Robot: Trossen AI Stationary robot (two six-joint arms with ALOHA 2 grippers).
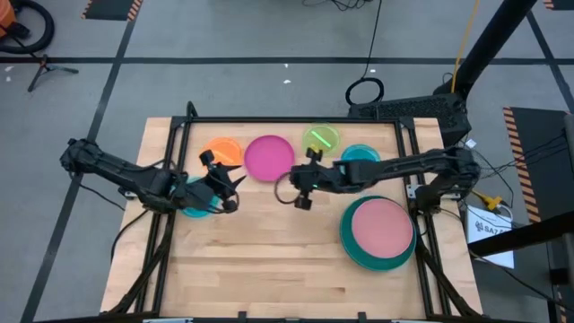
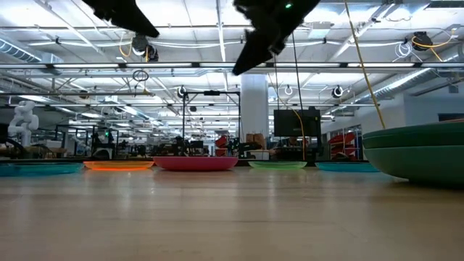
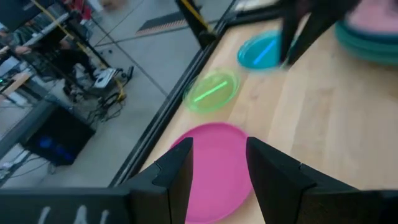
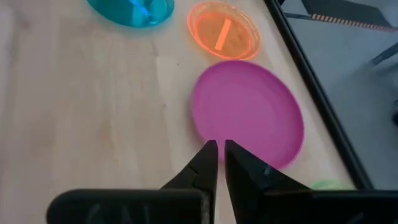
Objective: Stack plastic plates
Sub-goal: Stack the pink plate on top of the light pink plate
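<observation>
1. Fingers first, high view: left gripper [image 1: 231, 184] sits over the table's left-centre w/ fingers spread, holding nothing. Right gripper [image 1: 300, 184] hangs at table centre, just beside the magenta plate [image 1: 269, 158]; can't read its fingers from up here.
2. High view, plates: a row along the far edge of the table [image 1: 269, 260], namely orange plate [image 1: 223, 150], magenta plate, lime plate [image 1: 322, 137], light blue plate [image 1: 360, 154]. A teal plate [image 1: 193, 199] lies partly under the left gripper. Near the right edge, a pink plate [image 1: 381, 225] sits inside a bigger dark green plate [image 1: 359, 255]. It's a stack; another green plate is under them.
3. Low view: plates show as thin, shallow rims on the wood, orange [image 2: 119, 164], magenta [image 2: 196, 163], lime [image 2: 278, 165] in a row far off. The green stack [image 2: 417, 152] bulks large at right. Both arms hang above, clear of the tabletop.
4. Left wrist view: left fingers [image 3: 177, 177] stand apart, empty, w/ the magenta plate [image 3: 217, 171] showing in the gap. Lime [image 3: 211, 91] and light blue [image 3: 264, 51] plates lie beyond, both glossy and see-through.
5. Right wrist view: right fingers [image 4: 207, 167] are nearly together w/ only a thin slit between, gripping nothing; tips over the magenta plate's [image 4: 249, 112] edge. Touching it or not: can't tell. Orange plate [image 4: 224, 31] lies just beside it, teal plate [image 4: 130, 11] farther off.
</observation>
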